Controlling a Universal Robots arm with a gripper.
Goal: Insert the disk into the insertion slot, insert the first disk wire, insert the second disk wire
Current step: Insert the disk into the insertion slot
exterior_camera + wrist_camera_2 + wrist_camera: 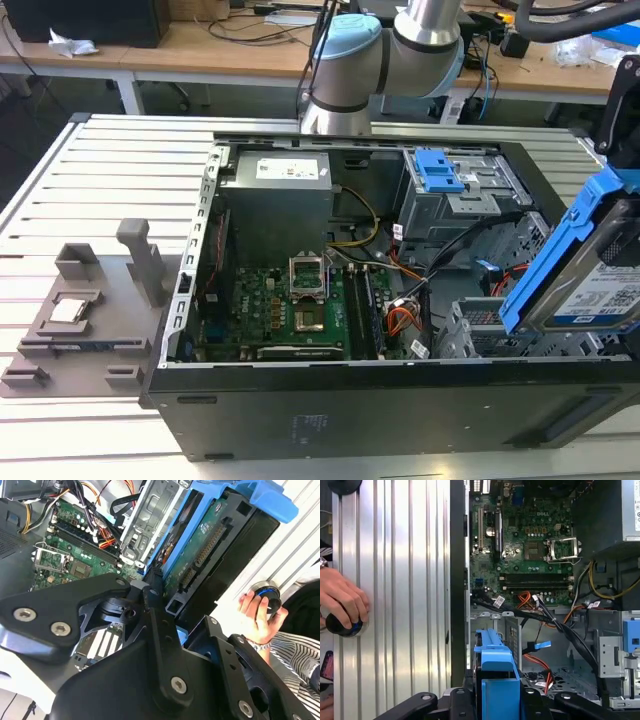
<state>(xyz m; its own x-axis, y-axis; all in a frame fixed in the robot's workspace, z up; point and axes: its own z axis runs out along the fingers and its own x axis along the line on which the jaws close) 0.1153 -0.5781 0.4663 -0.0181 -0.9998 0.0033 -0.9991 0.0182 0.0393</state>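
Observation:
In the exterior view, the disk (590, 290) hangs tilted over the right end of the open computer case (300, 410); its white-and-blue label faces out of a bright blue carrier. My gripper (622, 150) is shut on its upper end. In the first wrist view the carrier's edge (496, 672) sits between my black fingers (462, 702). The second wrist view shows the disk's underside (200, 555) and connector pins. The insertion slot (470, 330), a low grey perforated cage, lies just below and to the exterior view's left of the disk. Loose wires (400, 320) and a blue-tipped connector (542, 645) lie beside it.
A taller grey cage with a blue latch (440, 175) stands behind the slot. The motherboard (290, 310) and power supply (280, 185) fill the rest of the case. A grey fixture (90, 310) sits on the slatted table. A person's hand (342, 602) rests on a round button.

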